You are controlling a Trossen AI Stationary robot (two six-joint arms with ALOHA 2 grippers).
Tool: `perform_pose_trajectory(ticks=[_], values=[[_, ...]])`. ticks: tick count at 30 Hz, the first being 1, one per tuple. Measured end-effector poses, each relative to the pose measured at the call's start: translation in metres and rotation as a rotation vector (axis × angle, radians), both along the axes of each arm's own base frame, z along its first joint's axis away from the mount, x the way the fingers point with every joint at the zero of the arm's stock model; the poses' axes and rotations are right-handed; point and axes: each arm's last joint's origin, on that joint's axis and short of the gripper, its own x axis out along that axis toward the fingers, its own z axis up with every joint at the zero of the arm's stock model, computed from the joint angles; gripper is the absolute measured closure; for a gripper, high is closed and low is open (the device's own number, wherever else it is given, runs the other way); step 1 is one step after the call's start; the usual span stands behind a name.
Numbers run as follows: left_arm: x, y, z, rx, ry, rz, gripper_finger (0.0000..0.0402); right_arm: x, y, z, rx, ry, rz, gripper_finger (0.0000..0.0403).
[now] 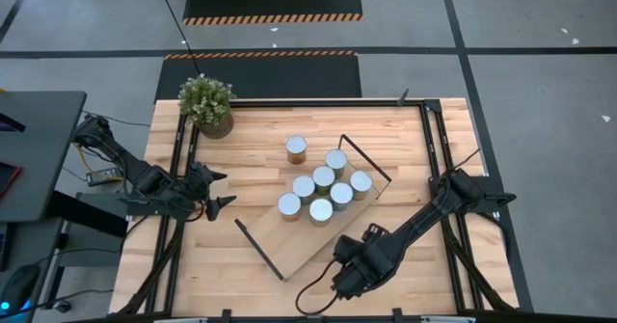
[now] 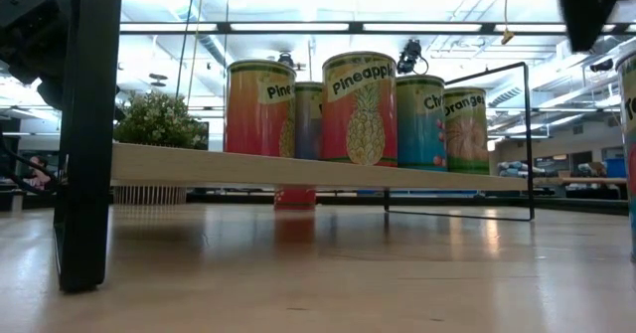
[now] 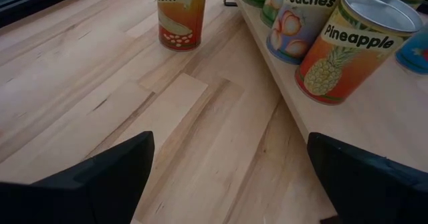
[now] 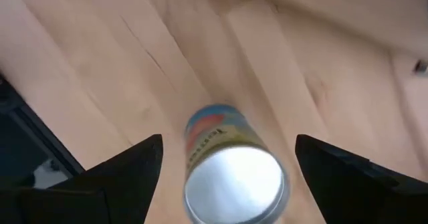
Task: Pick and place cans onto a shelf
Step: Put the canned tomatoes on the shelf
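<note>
Right gripper [image 4: 224, 177] fingers wide open, straddling a can [image 4: 234, 170] on the tabletop; centre, then close. Left gripper [image 3: 227, 177] open, empty.

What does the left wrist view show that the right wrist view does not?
Only the left wrist view shows the shelf with the Pineapple can and Peaches can on it, the Corn can standing on the table beside it, and the open left pincer. Only the right wrist view shows a lone can on the table between the open right pincer's fingers, seen from above. Both show the wooden table.
</note>
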Motion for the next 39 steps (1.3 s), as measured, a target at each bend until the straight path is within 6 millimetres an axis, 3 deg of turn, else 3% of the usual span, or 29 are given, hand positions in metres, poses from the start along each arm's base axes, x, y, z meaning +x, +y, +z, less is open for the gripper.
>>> perform_pose_trajectory(ticks=[10,17,31,39], values=[[0.0,0.0,0.0,-0.001,0.0,0.0,0.0002,-0.01,-0.006,-0.022,0.068,0.062,-0.116,0.0032],[0.0,0.0,0.0,-0.001,0.0,0.0,0.0002,-0.012,-0.006,-0.025,0.099,0.106,-0.144,0.0023],[0.0,0.0,0.0,-0.002,-0.001,0.0,0.0002,-0.017,-0.008,-0.031,0.12,0.166,-0.129,0.007],[0.0,0.0,0.0,-0.002,-0.001,0.0,0.0002,-0.012,-0.012,-0.022,0.085,0.156,-0.094,0.0066]])
